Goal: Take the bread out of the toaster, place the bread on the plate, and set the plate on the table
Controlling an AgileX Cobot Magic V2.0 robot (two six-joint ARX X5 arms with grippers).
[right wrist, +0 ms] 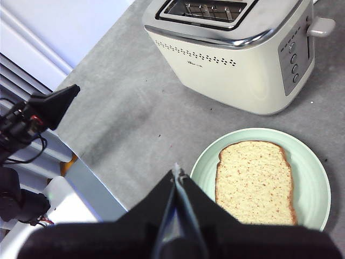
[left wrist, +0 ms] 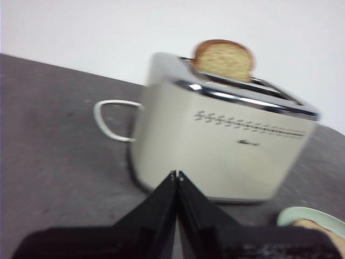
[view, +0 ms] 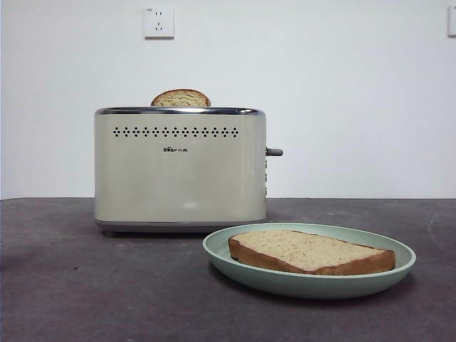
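Observation:
The bread (view: 310, 249) (right wrist: 253, 181), a large pale speckled slice with a brown crust, lies flat in the mint-green plate (view: 313, 285) (right wrist: 312, 178). The plate rests on the dark grey table (view: 71, 285), in front of the cream toaster (view: 178, 171) (right wrist: 237, 70) and to its lever side. My right gripper (right wrist: 178, 172) hangs shut and holding nothing high above the table, well away from the plate. Shut and likewise holding nothing, my left gripper (left wrist: 176, 175) sits off to the left of the toaster (left wrist: 221, 145). Neither arm shows in the front view.
A smaller, darker domed slice (view: 180, 98) (left wrist: 223, 59) pokes up from the toaster's far slot. A white cord (left wrist: 108, 121) loops on the table behind the toaster. The table's edge and the other arm's black tip (right wrist: 54, 105) lie away from the plate.

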